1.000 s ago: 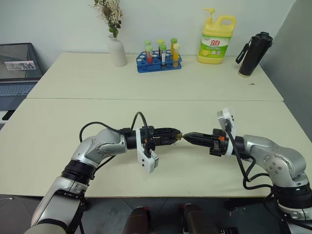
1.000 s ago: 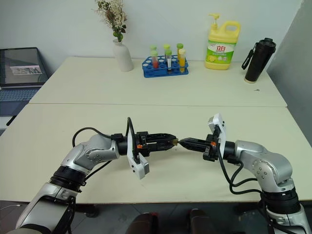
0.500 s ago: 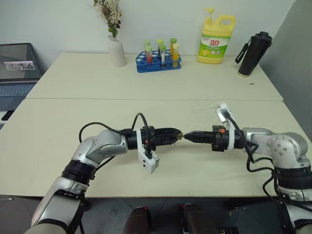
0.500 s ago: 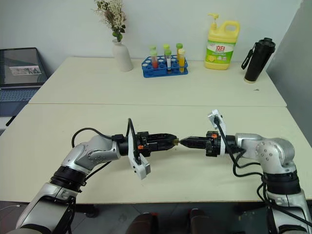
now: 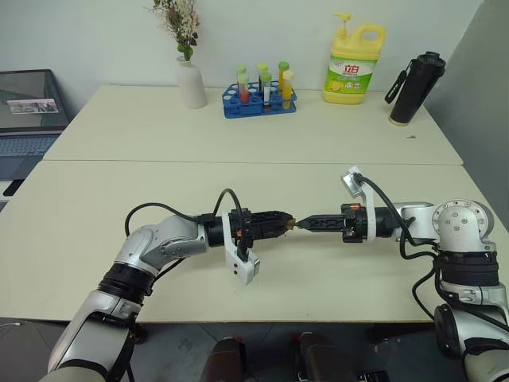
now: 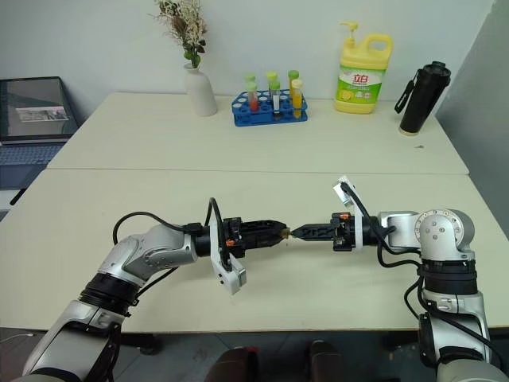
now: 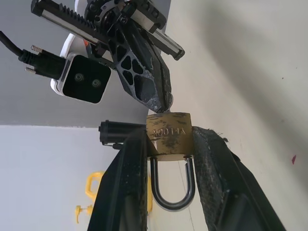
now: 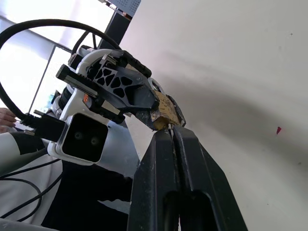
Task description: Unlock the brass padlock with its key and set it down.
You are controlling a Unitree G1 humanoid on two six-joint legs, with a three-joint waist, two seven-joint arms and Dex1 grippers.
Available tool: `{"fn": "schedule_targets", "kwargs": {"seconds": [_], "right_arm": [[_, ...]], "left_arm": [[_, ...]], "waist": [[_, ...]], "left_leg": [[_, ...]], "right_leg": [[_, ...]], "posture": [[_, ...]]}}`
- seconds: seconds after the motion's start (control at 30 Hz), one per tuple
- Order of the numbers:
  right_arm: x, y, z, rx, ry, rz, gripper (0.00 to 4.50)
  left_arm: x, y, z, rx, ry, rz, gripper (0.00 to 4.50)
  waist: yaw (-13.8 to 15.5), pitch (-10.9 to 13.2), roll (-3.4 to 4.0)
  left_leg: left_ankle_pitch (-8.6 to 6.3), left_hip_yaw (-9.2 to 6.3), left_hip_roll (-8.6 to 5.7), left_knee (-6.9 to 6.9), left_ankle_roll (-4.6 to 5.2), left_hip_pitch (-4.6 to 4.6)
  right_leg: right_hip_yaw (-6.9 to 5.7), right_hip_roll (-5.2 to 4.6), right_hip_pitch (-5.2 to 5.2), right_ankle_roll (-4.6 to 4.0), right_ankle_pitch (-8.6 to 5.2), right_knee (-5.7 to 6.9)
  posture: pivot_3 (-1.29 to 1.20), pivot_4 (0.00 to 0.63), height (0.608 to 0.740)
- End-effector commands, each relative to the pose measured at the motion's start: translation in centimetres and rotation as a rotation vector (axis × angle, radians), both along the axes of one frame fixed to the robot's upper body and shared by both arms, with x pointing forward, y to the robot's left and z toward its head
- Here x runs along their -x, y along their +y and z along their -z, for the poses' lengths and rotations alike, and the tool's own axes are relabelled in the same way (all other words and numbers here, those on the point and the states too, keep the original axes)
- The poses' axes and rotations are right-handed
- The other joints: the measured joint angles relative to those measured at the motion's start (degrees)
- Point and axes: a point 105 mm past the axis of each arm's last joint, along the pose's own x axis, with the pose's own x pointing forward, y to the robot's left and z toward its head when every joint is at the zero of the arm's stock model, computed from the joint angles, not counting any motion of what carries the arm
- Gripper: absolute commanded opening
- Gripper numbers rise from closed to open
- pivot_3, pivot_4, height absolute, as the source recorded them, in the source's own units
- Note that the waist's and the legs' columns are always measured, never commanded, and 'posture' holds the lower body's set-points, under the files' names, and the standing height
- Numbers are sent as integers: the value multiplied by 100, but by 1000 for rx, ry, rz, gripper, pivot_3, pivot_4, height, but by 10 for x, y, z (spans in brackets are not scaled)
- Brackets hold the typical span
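The left pincer point(image 7: 168, 159) grips the brass padlock point(image 7: 169, 135) above the middle of the near desk; the right pincer point(image 5: 306, 223), clenched shut, touches its tips to the lock body.

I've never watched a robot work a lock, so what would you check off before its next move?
1. Brass padlock clamped between the left gripper fingers: ok.
2. Right gripper shut, tips at the padlock's base: ok.
3. Key seated in the keyhole: cannot tell, hidden by the fingertips.
4. Shackle released: ok, one leg's notched end shows out of the body.
5. Bare table below for setting it down: ok.
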Motion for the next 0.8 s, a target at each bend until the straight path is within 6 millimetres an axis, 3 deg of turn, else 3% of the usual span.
{"fn": "schedule_targets", "kwargs": {"seconds": [0.03, 0.33, 0.57, 0.8], "right_arm": [[1, 0, -12, 25, -185, -15, 645], [0, -12, -12, 89, -489, -13, 3823], [12, 9, -5, 45, -509, -49, 3860], [4, 21, -4, 8, -500, -15, 3860]], "left_arm": [[5, -1, -8, 13, -31, 19, 958], [2, 0, -10, 42, -15, -4, 958], [2, -2, -13, 55, -14, -7, 958], [3, -4, -13, 61, -11, -2, 958]], "waist": [[0, 0, 0], [2, 0, 0], [-8, 0, 0], [-1, 0, 0]], "left_leg": [[0, 0, -1, 0, 0, 0], [0, -1, -2, 0, 0, -1], [0, -1, 4, -1, 0, 2], [0, 0, -2, 0, 0, 1]], "right_leg": [[0, 0, -1, 0, 0, 0], [-2, 9, -1, 1, -1, -2], [-1, 11, -1, 0, 0, 0], [-2, 11, -1, 0, 0, 0]], "posture": [[0, 150, 740], [0, 150, 740], [0, 150, 740], [0, 150, 740]]}}
